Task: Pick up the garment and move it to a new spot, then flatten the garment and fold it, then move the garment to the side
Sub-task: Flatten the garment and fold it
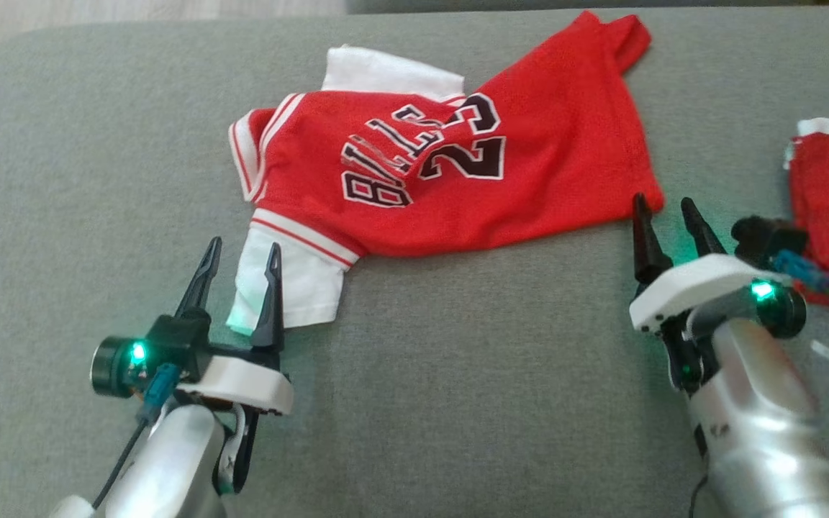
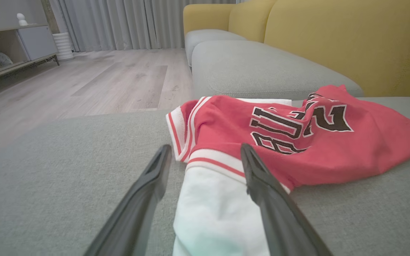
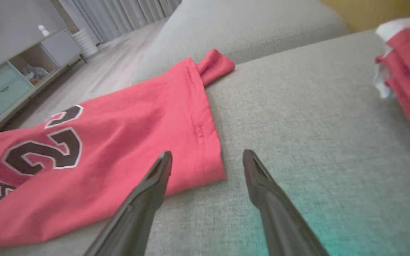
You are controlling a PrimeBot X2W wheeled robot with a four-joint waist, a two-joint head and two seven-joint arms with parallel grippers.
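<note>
The jersey (image 1: 458, 173) lay rumpled on the grey cushion (image 1: 458, 374), so this looked like the flattening step, not yet finished. The left gripper (image 1: 242, 248) stood spread wide and held nothing, the jersey's white sleeve (image 2: 212, 206) lying between its two fingers (image 2: 155, 170). The right gripper (image 1: 666, 203) was just as wide and empty, the hem corner (image 3: 205, 167) just beyond its fingertips. Next, I'd guess, both needed to drop onto cloth and pinch.
</note>
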